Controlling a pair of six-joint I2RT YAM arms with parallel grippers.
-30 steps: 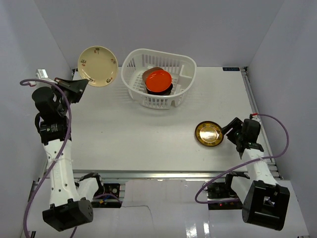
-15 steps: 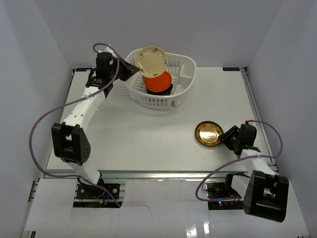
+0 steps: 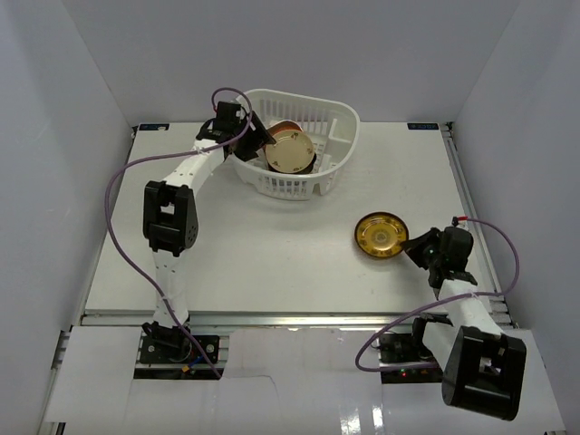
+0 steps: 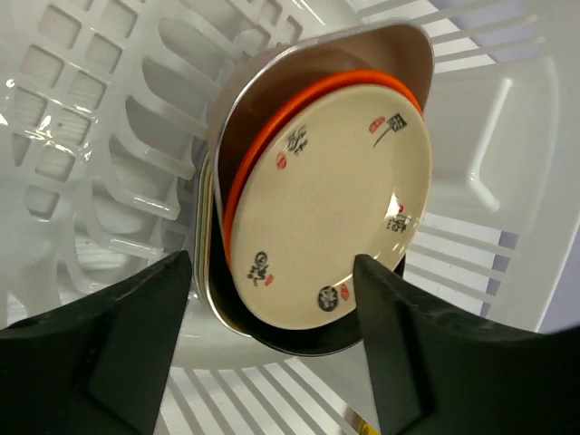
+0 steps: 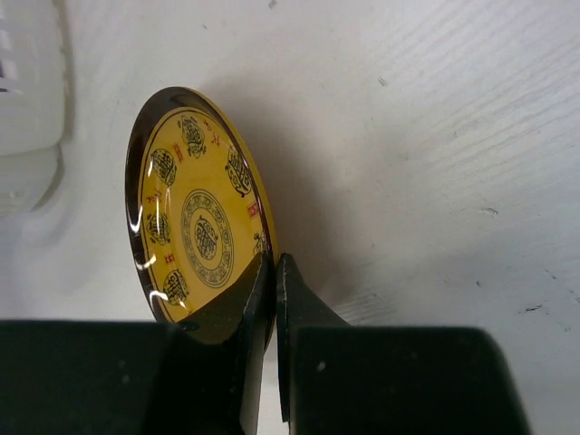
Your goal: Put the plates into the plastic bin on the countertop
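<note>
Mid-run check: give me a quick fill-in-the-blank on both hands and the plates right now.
The left hand, holding nothing, hangs ___ above the cream plate.
The cream plate lies inside the plastic ___.
The right hand is ___ on the rim of the gold plate.
Missing words: open; bin; shut.

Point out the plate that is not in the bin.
The patterned gold plate, pinched at its rim by the right end effector, apart from the plastic bin; the cream plate and the orange-red plate under it lie inside it.
</note>
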